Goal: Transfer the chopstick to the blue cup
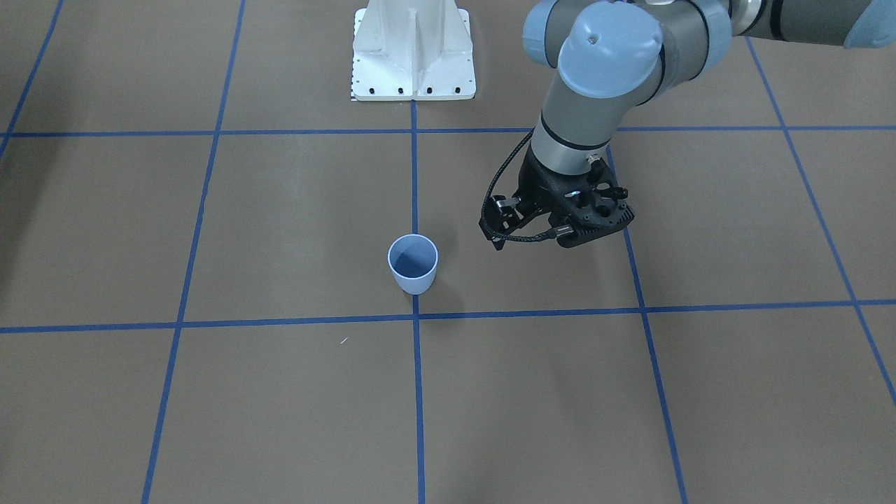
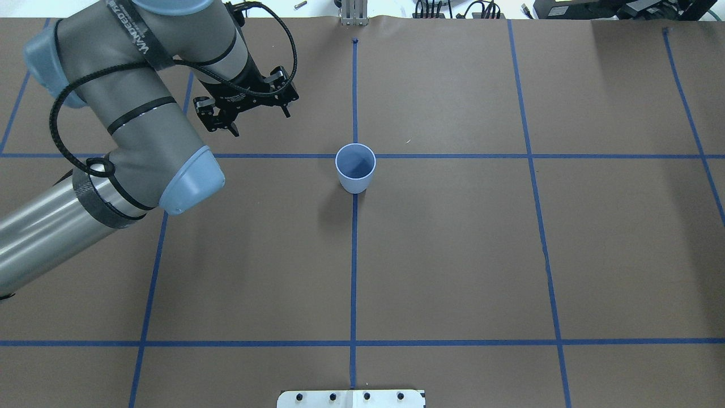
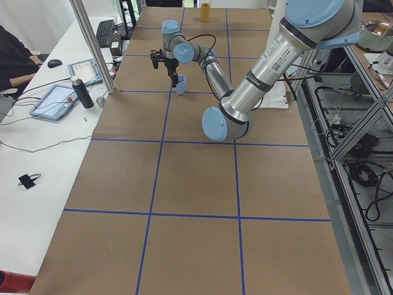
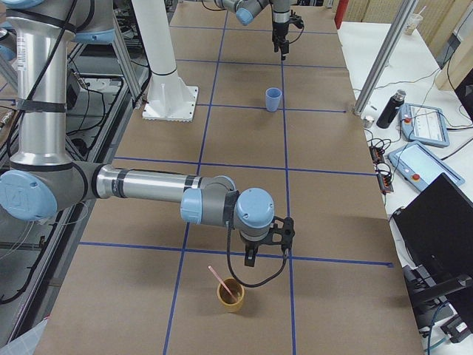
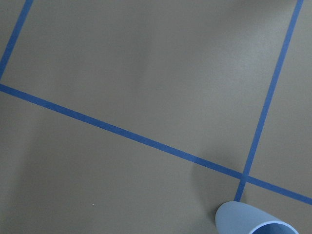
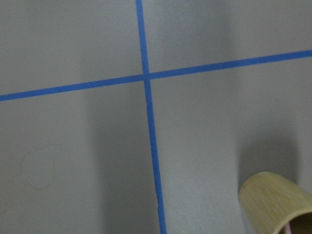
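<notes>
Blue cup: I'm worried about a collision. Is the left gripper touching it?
Apart. The overhead view shows a wide gap between the left gripper and the blue cup, and the front-facing view agrees.

The bench [image 2: 453,255] is covered in brown paper crossed by blue tape lines [image 2: 353,272]. A white pedestal [image 1: 413,56] stands at its robot-side edge. Near the bench's right end sits a bamboo cup [image 4: 230,295]. Beyond the far edge, a side table carries a black bottle [image 3: 80,92], a tablet [image 3: 56,101] and a keyboard [image 3: 105,32].
</notes>
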You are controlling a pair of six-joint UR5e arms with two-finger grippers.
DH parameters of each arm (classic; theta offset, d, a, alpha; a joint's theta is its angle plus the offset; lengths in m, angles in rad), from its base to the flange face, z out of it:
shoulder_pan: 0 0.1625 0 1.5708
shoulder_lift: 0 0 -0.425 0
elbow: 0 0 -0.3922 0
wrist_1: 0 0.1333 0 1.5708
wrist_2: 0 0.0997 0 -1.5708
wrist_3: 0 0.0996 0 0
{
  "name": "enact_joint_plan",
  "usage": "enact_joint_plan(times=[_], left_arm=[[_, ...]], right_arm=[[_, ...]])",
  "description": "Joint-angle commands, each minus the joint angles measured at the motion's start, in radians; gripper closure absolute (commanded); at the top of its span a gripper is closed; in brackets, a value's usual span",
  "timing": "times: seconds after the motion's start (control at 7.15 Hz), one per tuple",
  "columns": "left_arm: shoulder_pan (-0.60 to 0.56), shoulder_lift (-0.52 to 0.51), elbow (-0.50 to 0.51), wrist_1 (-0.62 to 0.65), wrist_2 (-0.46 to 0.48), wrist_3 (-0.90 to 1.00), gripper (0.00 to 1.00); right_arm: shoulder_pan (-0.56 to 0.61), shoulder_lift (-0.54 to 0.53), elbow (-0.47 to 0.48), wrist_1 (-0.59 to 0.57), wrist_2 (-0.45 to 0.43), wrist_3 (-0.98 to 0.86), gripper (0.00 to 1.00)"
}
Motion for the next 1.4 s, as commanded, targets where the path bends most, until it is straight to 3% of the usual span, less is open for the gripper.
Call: enact_joint_plan(times=[0.0, 0.56, 0.98, 1.12, 1.26], left_arm=[[-0.013, 0.013, -0.012, 0.001, 0.002, 0.005, 0.02], [-0.017, 0.019, -0.011, 0.001, 0.01, 0.025, 0.02], [-0.017, 0.019, -0.013, 0.001, 0.01, 0.025, 0.02], [-0.017, 0.019, -0.013, 0.001, 0.01, 0.025, 0.02], [-0.017, 0.02, -0.013, 0.001, 0.012, 0.025, 0.02]], right_arm=[[0.026, -0.081, 0.002, -0.001, -0.002, -0.019, 0.0], [0.069, -0.092, 0.015, -0.125, -0.07, -0.146, 0.0], [0.087, -0.092, 0.007, -0.143, -0.139, -0.183, 0.0], [0.078, -0.089, 0.001, -0.146, -0.142, -0.183, 0.02], [0.078, -0.094, -0.001, -0.146, -0.141, -0.183, 0.12]])
